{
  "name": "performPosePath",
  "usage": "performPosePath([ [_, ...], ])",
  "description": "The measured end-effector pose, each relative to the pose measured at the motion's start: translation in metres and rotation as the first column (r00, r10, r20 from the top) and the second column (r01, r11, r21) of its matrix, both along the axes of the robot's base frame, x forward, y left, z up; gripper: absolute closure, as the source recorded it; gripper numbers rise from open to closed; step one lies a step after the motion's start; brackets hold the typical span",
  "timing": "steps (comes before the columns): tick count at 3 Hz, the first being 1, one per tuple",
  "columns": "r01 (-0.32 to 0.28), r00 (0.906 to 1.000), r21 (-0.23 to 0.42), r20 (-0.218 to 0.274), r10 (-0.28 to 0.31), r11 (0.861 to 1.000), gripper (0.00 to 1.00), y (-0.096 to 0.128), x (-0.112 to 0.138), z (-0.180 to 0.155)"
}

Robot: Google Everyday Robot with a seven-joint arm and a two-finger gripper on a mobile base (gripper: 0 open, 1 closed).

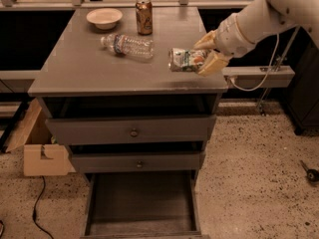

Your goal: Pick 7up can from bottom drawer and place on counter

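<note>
Over the counter (pixel 89 68) at right, the gripper (pixel 200 57) clasps the sideways 7up can (pixel 183 59).

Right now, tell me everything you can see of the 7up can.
The 7up can is a small silver-and-green, metal-looking can with a red spot. It lies on its side, silvery end pointing left, clamped between the two pale fingers of the gripper, which reaches in from the right. It is over the right front part of the counter; whether it touches the surface I cannot tell.

Arm (pixel 259 19) extends from upper right; jaws clamped on sideways 7up can (pixel 185 60).
</note>
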State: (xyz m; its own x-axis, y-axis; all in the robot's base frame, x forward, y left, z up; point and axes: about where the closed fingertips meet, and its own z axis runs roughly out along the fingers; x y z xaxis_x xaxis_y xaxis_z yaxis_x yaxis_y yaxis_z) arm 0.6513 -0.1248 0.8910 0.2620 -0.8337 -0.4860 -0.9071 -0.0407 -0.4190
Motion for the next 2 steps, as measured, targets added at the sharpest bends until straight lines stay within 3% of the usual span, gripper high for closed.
performPosePath([
  [2,0.0,0.9964,0.042,-0.084,0.004,0.999,1.0,0.035,0.046,-0.013],
])
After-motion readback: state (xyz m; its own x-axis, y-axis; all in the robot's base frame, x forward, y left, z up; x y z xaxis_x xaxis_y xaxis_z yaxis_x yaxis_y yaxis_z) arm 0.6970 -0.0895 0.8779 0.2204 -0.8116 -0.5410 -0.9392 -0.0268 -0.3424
